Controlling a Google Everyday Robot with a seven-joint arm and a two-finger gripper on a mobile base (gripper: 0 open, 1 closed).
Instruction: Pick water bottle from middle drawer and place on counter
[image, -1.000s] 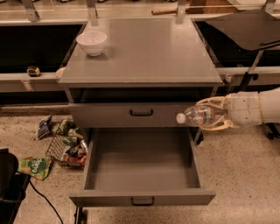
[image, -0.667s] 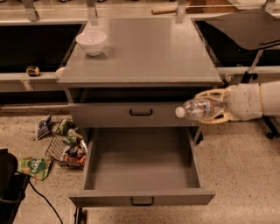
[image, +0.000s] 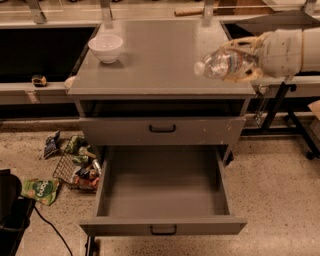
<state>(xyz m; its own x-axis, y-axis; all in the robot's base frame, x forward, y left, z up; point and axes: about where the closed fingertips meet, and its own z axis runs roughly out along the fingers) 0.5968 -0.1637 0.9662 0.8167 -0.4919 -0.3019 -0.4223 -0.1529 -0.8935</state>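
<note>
Water bottle (image: 220, 64) held sideways, white cap pointing toward the left of the view, body clear and ribbed. Gripped around the rear half by the gripper (image: 241, 61), fingers clenched on the plastic, pale arm running off the right edge of the view. Positioned in view over the right front corner of the counter (image: 160, 55); held clear of the surface.

Counter flat, matte grey, square. White bowl (image: 105, 48) near its back left corner, well apart from the bottle. Behind, a long pale ledge (image: 150, 11) with metal brackets. Dark recesses either side of the cabinet; a small object (image: 37, 80) on the lower ledge at left. Speckled floor (image: 280, 190) all round. Black-legged stand (image: 287, 112) at right, beneath the arm.

Against 0.7 s ago: bottle and gripper higher, then level with the chipped drawer front (image: 162, 131), now up above counter level. Cap still pointing the same way. Bowl, drawers and floor litter unmoved.

Middle drawer (image: 162, 226) pulled fully out below the chipped front, small black handle on its smooth panel; inside, only grey floor and walls showing. Dark slot open just under the counter top, contents not visible. Bowl interior not legible. Wire basket (image: 74, 171) on the floor left of the cabinet, holding several snack packets; more packets just beside it, a green packet (image: 41, 189) lying apart. Black bin-like shape (image: 11, 212) at the lower left corner, cable (image: 50, 231) trailing past it.
</note>
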